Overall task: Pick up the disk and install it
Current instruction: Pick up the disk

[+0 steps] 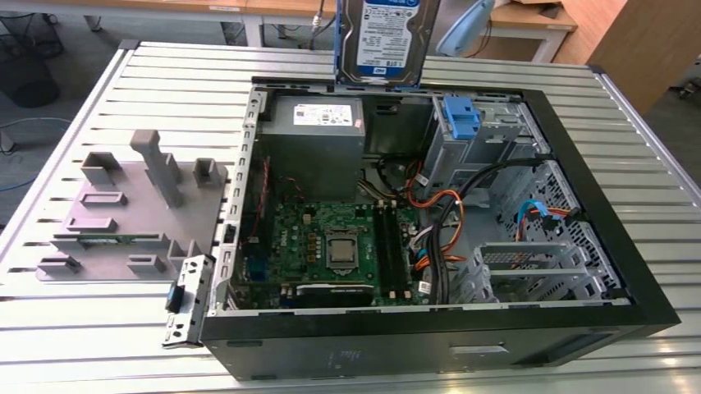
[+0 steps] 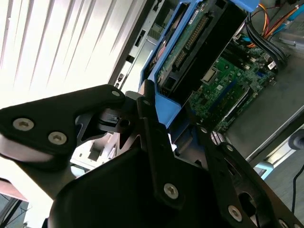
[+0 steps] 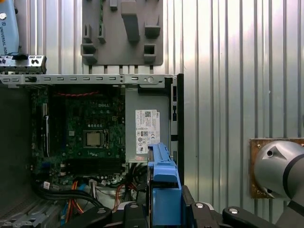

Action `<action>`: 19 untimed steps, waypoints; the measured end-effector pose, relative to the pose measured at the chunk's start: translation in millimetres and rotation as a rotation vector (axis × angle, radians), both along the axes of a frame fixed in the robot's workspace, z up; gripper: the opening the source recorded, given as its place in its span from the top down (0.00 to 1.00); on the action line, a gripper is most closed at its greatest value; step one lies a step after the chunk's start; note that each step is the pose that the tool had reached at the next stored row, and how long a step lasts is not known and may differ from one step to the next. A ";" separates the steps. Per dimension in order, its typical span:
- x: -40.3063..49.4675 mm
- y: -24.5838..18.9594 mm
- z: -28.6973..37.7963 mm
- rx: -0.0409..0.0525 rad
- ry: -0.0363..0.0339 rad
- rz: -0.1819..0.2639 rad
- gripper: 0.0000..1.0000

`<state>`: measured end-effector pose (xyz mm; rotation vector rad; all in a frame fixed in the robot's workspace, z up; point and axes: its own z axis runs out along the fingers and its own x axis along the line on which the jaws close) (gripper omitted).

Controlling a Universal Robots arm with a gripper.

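Closest to you, the black pincer point(image 2: 173, 113) is clamped on the blue side rail point(image 2: 166, 107) of the disk point(image 2: 187, 45). In the exterior view the disk hangs upright over the far edge of the open computer case point(image 1: 646, 271), with its top cut off. Beneath it sit a grey power supply point(image 1: 315, 123), a motherboard point(image 1: 328, 246) and tangled cables point(image 1: 438, 213). A bare blue bracket point(image 1: 462, 115) stands nearby. A grey fixture point(image 1: 121, 205) rests on the worktop point(image 1: 77, 345).

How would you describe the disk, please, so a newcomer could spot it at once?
Find the open black computer case on the slatted table. The disk hangs upright above the case's edge by the grey box. Unlike that box and the bare blue bracket, it carries a white-and-blue label between blue rails.
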<state>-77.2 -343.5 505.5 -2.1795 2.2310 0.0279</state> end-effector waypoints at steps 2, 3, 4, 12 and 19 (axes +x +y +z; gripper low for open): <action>0.0 0.0 -0.1 0.0002 -0.0001 0.000 0.64; 0.0 0.1 -0.1 0.0001 -0.0001 0.000 0.64; 0.1 0.1 -0.1 0.0001 -0.0001 0.000 0.64; 0.1 -6.2 -0.1 0.0001 -0.0001 0.000 0.64; 0.1 -15.8 -0.3 0.0001 -0.0001 0.000 0.64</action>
